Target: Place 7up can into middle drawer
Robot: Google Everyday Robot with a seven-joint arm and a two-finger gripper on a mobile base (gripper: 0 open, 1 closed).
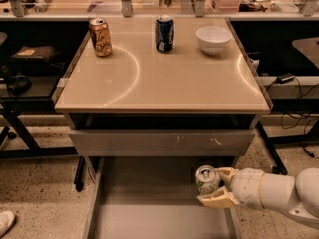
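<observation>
Camera view: gripper fingers clasp the upright 7up can between them, above the middle drawer.

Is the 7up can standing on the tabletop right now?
No, the gripper holds the 7up can upright over the right side of the open middle drawer, below the tabletop.

Tabletop, rear row, left to right: left can, centre can, bowl. Under its front edge: drawer front; below that, middle drawer, standing open toward the viewer. Over the drawer's right rear part: 7up can, upright, clasped in gripper reaching in from the right.
</observation>
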